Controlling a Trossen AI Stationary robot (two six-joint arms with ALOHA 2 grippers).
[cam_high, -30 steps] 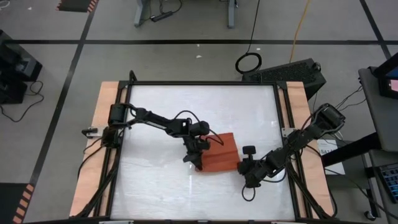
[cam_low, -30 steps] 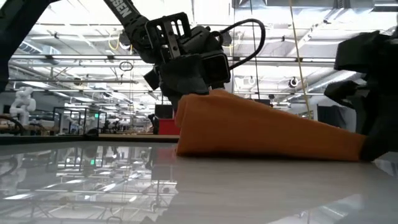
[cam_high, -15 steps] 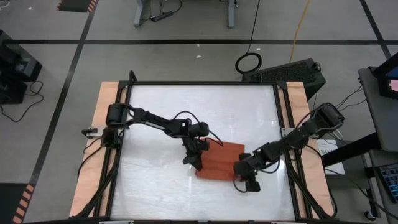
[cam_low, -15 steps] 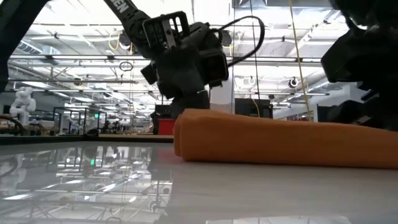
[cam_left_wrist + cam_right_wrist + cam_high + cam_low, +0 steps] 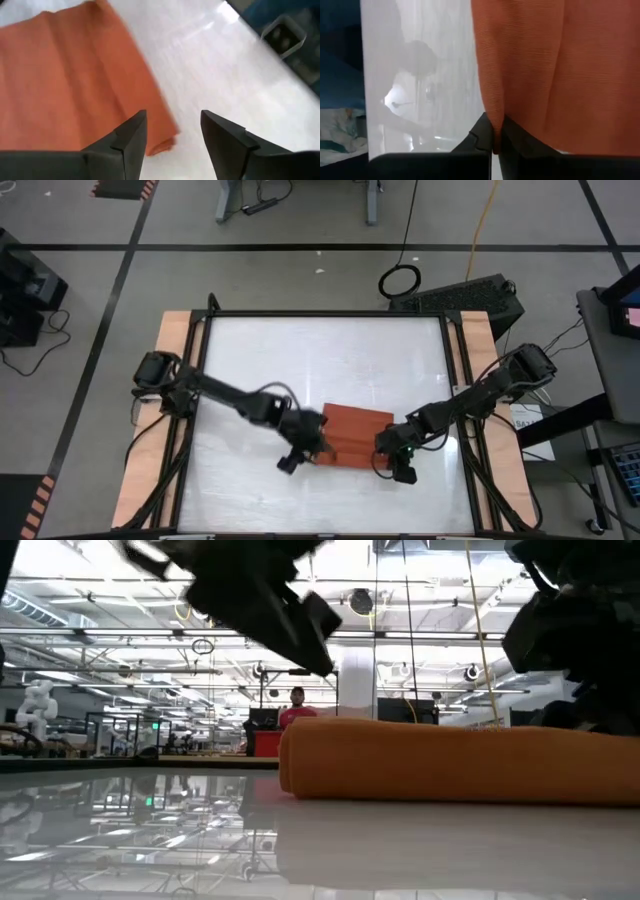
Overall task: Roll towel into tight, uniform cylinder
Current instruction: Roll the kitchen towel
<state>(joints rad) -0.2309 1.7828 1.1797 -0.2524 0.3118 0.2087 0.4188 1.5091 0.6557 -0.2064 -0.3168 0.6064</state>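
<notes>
A: What is seen on the table [image 5: 250, 360]?

B: A towel [image 5: 355, 432] is seen, folded flat near the front middle. It is not rolled into a tube yet.

A: Why is it lying like that?

B: One end is pinched by the right claw [image 5: 392, 460]. That claw is clenched on the towel's edge, most likely so the cloth is kept from sliding.

A: And the left claw [image 5: 298, 457]?

B: It is found just beside the towel's other end. Its fingers [image 5: 127, 137] are spread apart and nothing is held. The towel's corner is seen just past them, not between them.

A: What is needed next?

B: Probably that free end must be gripped, so a tight, even roll can be made.
</notes>
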